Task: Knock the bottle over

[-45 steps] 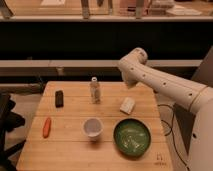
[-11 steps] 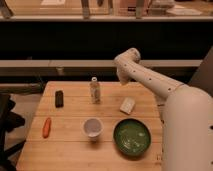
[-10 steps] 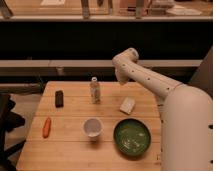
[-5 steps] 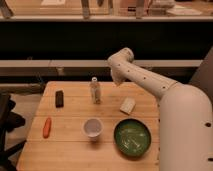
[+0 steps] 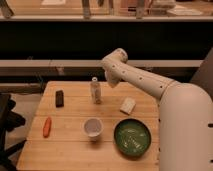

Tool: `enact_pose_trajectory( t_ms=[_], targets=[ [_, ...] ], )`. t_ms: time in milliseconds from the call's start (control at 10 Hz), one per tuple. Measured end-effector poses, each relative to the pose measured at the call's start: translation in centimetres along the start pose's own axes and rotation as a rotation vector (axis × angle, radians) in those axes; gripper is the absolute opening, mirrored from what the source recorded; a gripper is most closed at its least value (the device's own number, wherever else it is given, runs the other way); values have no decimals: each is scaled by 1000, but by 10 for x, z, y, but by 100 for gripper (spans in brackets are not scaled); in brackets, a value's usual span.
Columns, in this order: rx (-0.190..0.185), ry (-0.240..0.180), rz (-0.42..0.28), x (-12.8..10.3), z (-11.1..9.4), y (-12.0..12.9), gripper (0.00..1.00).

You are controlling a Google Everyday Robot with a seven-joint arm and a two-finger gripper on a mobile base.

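The bottle (image 5: 95, 91) is small, clear and slim, with a white cap and a pale label. It stands upright on the far middle of the wooden table (image 5: 70, 150). My white arm reaches in from the right. The gripper (image 5: 111, 80) hangs at the arm's end, just right of the bottle's top and apart from it. A white cup (image 5: 93, 127) stands in front of the bottle.
A green bowl (image 5: 132, 137) sits at the front right. A white packet (image 5: 128, 105) lies right of the bottle. A black block (image 5: 59, 98) and an orange carrot-like thing (image 5: 47, 127) lie at the left. A dark shelf wall runs behind the table.
The arm's end has swung left across the table's far side and now hangs close to the bottle. The bottle and the other things have not moved.
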Motion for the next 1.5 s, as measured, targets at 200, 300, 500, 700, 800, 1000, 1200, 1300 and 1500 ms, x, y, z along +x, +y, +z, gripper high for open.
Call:
enact_pose_trajectory(
  t_ms=[200,300,500,700,800,1000,1200,1300,1500],
  targets=[
    [6,-16,-53,-26,-5,-12,0],
    [3,-21,-77,-36,-7,-15,0],
    [3,-36,-134,-60,-14,-21,0],
    [10,-49,-180,-76,-17,-25,0],
    [15,-52,-190,-80,-17,-28,0],
    [16,-59,-232,-101,-21,-33,0],
    [16,-64,-250,-112,-23,-37,0],
    [17,-66,-260,-114,-23,-36,0],
    [20,-69,-263,-115,-24,-35,0]
  ],
)
